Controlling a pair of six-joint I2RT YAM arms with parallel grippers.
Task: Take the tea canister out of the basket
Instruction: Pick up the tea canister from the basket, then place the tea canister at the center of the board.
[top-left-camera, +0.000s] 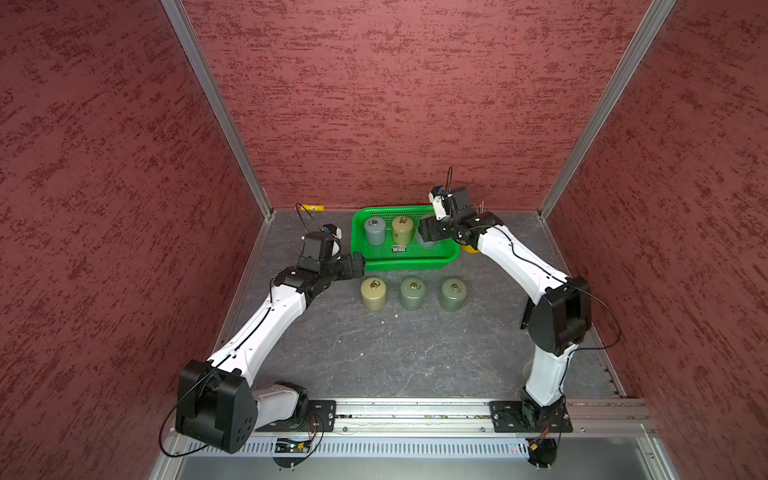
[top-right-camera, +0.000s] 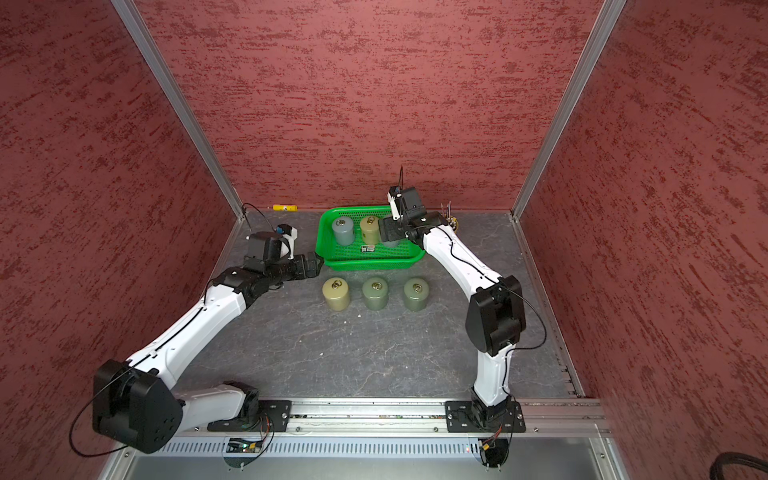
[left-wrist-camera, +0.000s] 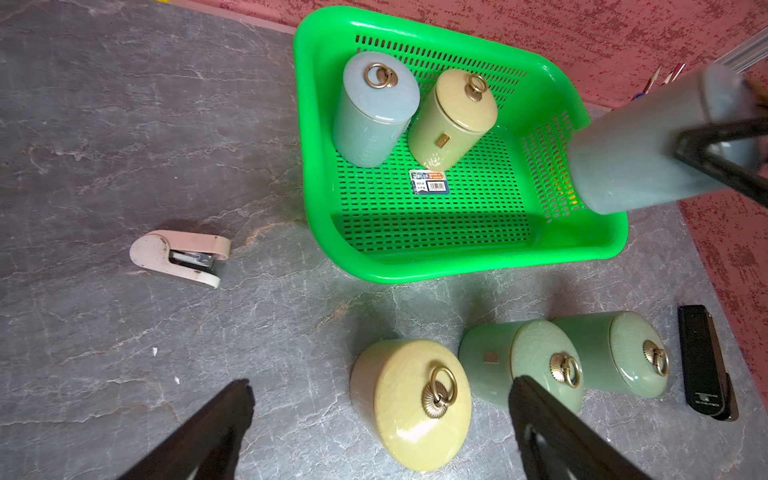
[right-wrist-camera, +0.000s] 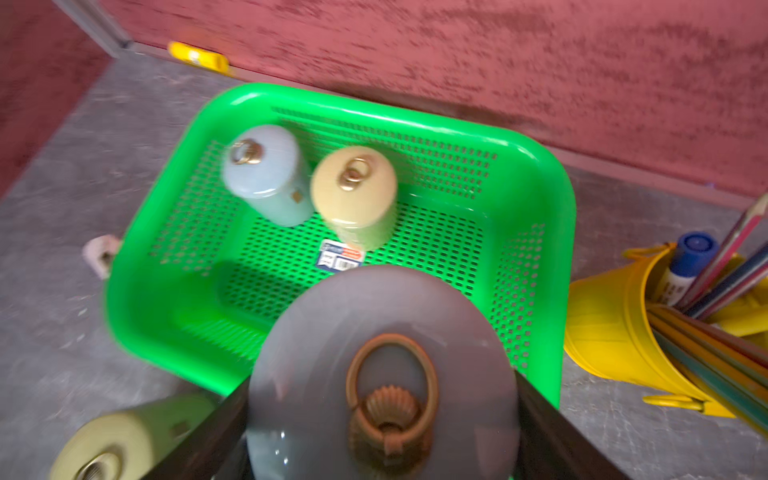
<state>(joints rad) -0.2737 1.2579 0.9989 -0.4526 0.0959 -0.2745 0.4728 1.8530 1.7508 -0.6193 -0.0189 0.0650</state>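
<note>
— Where's the tea canister (right-wrist-camera: 374, 316)?
— Clamped in my right fingers (right-wrist-camera: 540, 436), hanging above the right end of the basket (left-wrist-camera: 457, 266); my left fingers (left-wrist-camera: 212, 436) are spread, empty
— Risk?
— Glazed sides may slip, or its base could clip the rim and drag the basket

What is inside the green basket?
A blue canister and a tan canister stand inside, beside a floor label. The right gripper holds a third grey canister above one end, hiding the floor beneath.
</note>
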